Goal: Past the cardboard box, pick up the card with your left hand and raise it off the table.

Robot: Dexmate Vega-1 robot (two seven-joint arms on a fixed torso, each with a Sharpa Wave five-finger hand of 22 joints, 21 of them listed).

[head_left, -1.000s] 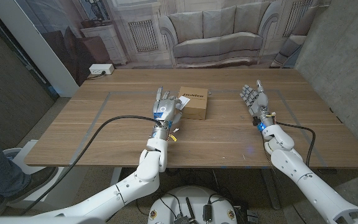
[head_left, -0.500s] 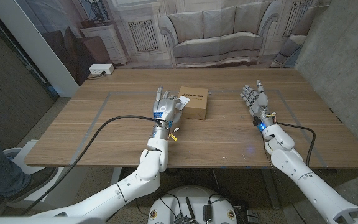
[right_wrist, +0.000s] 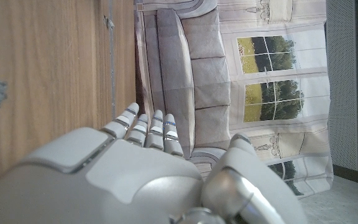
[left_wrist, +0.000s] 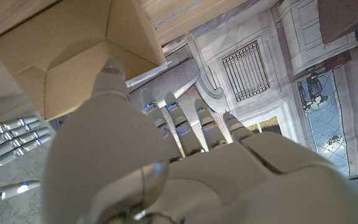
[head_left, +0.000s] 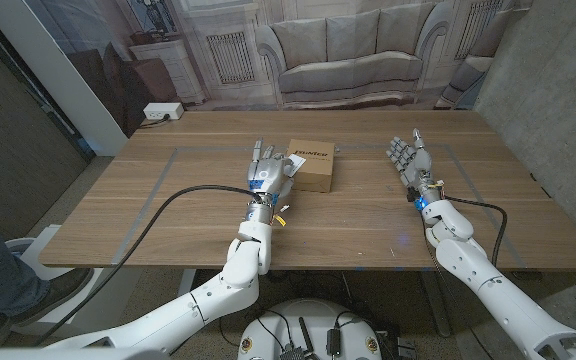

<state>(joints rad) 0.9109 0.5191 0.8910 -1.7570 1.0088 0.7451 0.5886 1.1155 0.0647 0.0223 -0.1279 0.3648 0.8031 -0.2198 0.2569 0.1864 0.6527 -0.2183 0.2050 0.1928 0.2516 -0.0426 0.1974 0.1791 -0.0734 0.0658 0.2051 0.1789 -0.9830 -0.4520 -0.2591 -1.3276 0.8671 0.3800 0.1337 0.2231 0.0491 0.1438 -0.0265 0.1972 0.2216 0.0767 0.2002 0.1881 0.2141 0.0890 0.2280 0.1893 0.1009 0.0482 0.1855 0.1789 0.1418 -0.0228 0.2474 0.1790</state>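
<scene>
Both arms wear glossy white rounded shells, with a thick black cable running along each forearm. The left hand (head_left: 268, 172) and right hand (head_left: 406, 158) are silver-grey metal with segmented fingers (left_wrist: 185, 127), small blue lights glowing at the wrists.

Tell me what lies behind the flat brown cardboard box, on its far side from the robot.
Beyond the brown cardboard box only bare wooden table shows. A white card is visible at the box's left side, by the left hand's fingers. The left hand is beside the box.
</scene>
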